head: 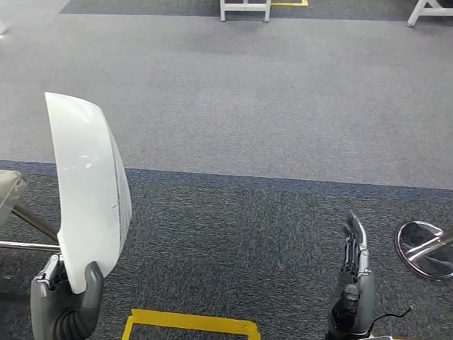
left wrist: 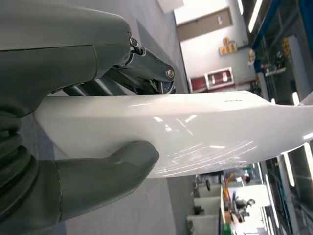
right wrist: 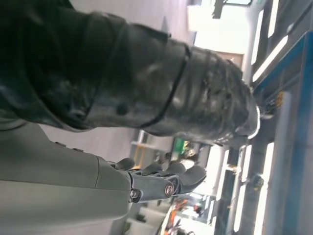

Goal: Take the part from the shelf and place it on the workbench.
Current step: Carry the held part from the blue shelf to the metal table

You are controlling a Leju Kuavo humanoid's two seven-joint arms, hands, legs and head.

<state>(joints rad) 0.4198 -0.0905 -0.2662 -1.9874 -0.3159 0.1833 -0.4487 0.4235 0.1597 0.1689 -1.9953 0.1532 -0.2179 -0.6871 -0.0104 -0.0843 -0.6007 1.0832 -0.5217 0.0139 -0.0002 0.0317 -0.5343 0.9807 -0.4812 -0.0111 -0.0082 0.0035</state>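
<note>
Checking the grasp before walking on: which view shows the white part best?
Head view: the whole white part stands upright in the left hand. Left wrist view shows its glossy surface close up, thumb pressing. Right wrist view adds nothing.

I'm seeing one white part point(head: 88, 188), two robot hands, left hand point(head: 66, 301) and right hand point(head: 354, 290), plus yellow floor markings point(head: 192, 324).

No readable text — faint marks on the white part point(left wrist: 229, 101), signs on the far wall point(left wrist: 226, 48) too blurred

Left hand point(head: 66, 301) at seven o'clock, thumb and fingers clamped; right hand point(head: 354, 287) at five o'clock, fingers extended, empty.
</note>
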